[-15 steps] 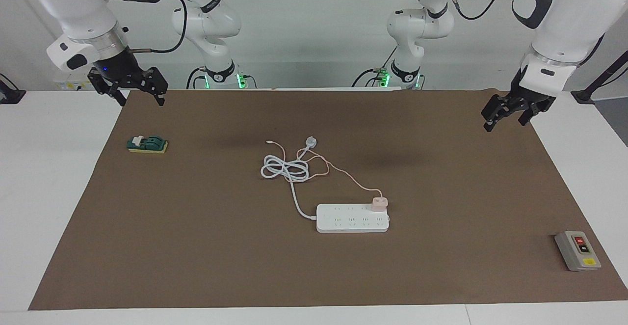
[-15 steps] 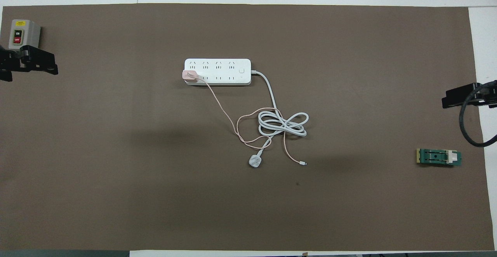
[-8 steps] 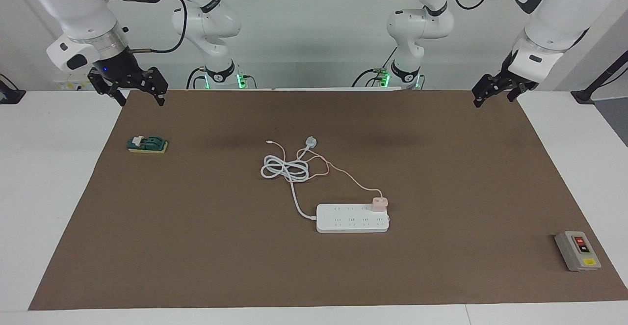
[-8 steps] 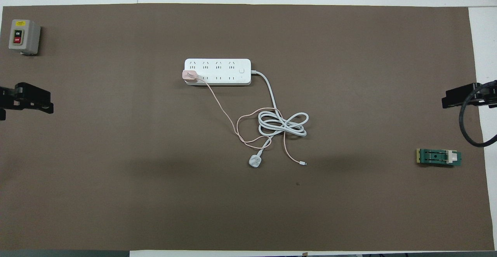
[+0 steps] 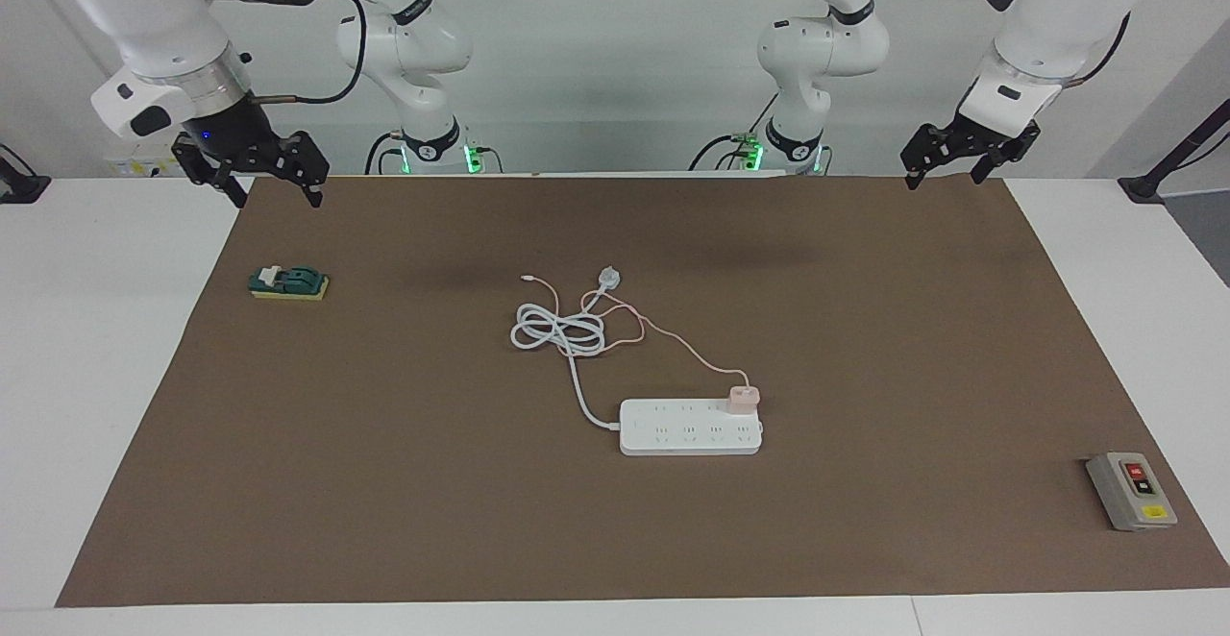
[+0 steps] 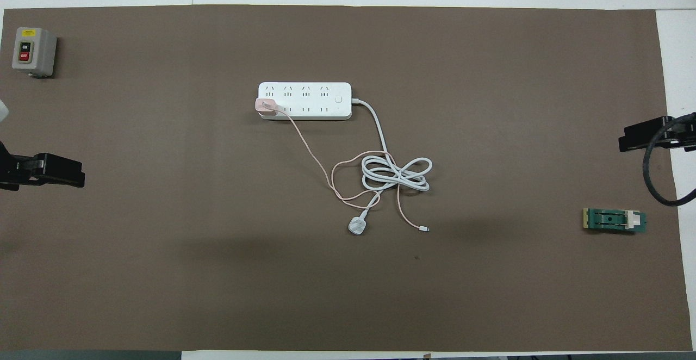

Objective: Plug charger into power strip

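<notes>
The white power strip [image 5: 687,434] [image 6: 312,96] lies flat mid-mat. The pale pink charger [image 5: 743,398] [image 6: 265,105] stands in a socket at the strip's end toward the left arm, in the row nearer to the robots. Its thin pink cable [image 6: 315,159] trails toward the robots into the coiled white cord [image 6: 397,172]. My left gripper [image 5: 944,175] hangs open and holds nothing over the middle of the mat's edge at the left arm's end. Over the middle of the mat's edge at the right arm's end, my right gripper [image 5: 277,196] waits open and holds nothing.
A grey box with a red and black switch and a yellow label [image 5: 1131,491] [image 6: 32,50] sits at the left arm's end, farther from the robots than the strip. A small green and yellow block [image 5: 289,282] [image 6: 614,221] lies at the right arm's end. The strip's white round plug [image 5: 609,278] lies loose.
My left gripper has drawn back toward the robots' end, leaving the grey box uncovered in the overhead view. The right arm, charger and strip have not moved.
</notes>
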